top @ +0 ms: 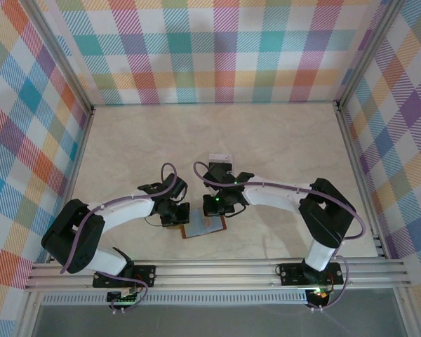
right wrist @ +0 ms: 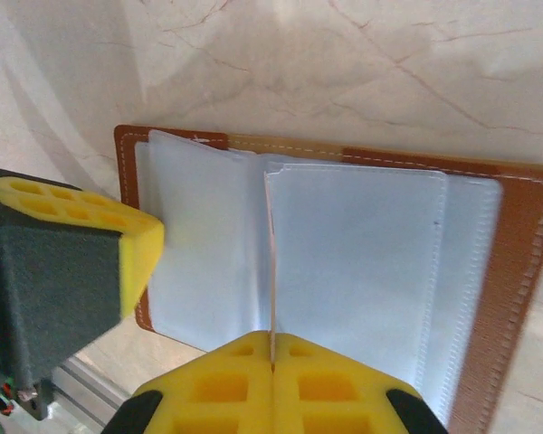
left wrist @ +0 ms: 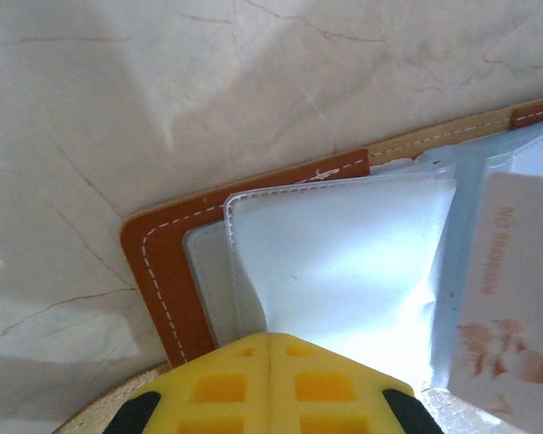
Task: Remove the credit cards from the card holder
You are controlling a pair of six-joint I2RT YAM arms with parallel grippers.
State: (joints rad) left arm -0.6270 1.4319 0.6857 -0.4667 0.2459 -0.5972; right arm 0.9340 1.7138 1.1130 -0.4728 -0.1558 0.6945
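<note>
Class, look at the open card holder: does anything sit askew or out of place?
Yes. A printed card tilts across the card holder's clear sleeves, out of square with the stitching; the right gripper pinches it edge-on. What looks like a clear tray with cards in it stands on the table beyond.

This is a robot test cell in a lab, not a home. A pale marble-patterned table (top: 281,140) is boxed in on its far, left and right edges by walls (top: 217,49) of bright plaid cloth on aluminium posts (top: 59,60). Slotted aluminium rails (top: 217,270) run along the near edge. The left arm's base (top: 124,276) and the right arm's base (top: 303,272) are bolted there, with cables (top: 170,168) looping.
</note>
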